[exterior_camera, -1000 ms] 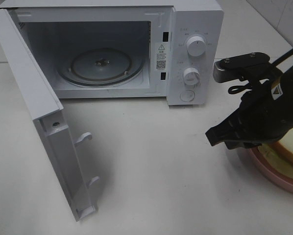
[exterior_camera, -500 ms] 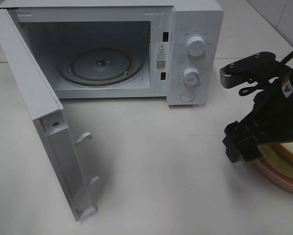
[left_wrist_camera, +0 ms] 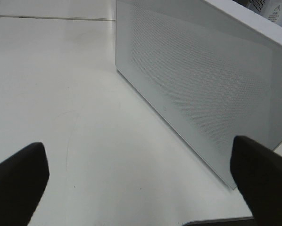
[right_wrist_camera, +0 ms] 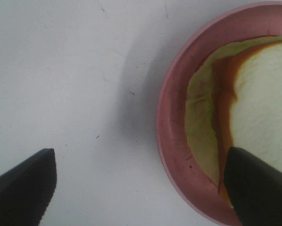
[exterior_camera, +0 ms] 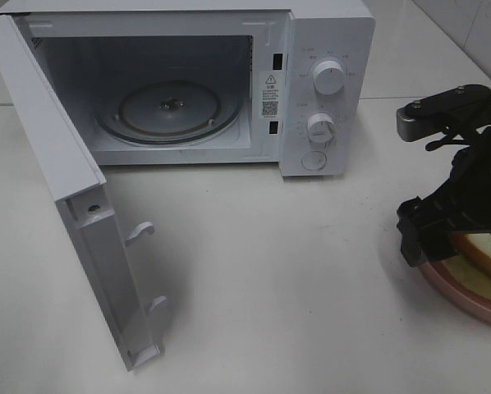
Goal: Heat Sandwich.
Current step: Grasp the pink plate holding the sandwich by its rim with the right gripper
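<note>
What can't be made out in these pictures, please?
- Sandwich and pink plate: exterior high, mostly behind the right arm, cut off by the frame edge.
- Markings around the microwave dials: exterior high, too small to read.
- Left gripper: outside exterior high; left wrist shows only its fingertips.

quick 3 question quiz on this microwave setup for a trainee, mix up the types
1. True or false: the microwave door stands open.
2. The sandwich lies: A) on the pink plate; B) on the turntable; C) straight on the table.
3. Fill in: the jaws of the right pincer stand ____, with nothing between them.

Key: 1 true; 2 A; 3 open.
</note>
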Robot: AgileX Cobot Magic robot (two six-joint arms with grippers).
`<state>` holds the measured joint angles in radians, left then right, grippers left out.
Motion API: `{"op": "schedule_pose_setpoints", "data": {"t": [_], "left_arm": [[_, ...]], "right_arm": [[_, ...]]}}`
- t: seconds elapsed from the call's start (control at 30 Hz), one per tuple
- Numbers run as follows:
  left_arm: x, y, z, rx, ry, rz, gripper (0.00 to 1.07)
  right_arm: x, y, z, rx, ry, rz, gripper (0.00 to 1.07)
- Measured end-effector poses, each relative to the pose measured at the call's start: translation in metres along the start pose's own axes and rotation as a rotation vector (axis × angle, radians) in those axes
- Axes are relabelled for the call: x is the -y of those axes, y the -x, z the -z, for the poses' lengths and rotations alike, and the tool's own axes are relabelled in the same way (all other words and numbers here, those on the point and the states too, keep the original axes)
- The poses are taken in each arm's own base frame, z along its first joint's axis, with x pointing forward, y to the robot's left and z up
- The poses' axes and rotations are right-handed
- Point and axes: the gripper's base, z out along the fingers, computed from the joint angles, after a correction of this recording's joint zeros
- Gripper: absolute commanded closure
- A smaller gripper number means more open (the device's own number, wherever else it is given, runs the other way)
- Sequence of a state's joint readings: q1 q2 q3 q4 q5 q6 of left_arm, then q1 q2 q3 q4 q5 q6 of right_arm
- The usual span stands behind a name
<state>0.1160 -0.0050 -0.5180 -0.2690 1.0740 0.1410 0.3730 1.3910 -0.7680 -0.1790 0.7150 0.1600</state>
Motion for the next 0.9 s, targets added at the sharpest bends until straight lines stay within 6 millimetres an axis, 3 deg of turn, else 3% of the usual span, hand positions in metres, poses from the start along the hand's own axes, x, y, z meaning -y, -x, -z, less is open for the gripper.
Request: {"op": "schedule_pose_setpoints", "data": {"t": [0.27,0.5,0.9], "left_arm": [[0.000,0.000,0.000,0.000,0.000,0.000,0.09],[0.000,0.000,0.000,0.000,0.000,0.000,0.09],[0.000,0.000,0.000,0.000,0.000,0.000,0.09]], "right_arm": [[0.002,0.000,-0.004,-0.020,-0.005,-0.003,0.20],[0.000,0.004,-0.033,-0.106,-0.006,0.002,0.21],[-0.002,0.010,-0.066,-0.147,-0.023,0.046,0.22]]}}
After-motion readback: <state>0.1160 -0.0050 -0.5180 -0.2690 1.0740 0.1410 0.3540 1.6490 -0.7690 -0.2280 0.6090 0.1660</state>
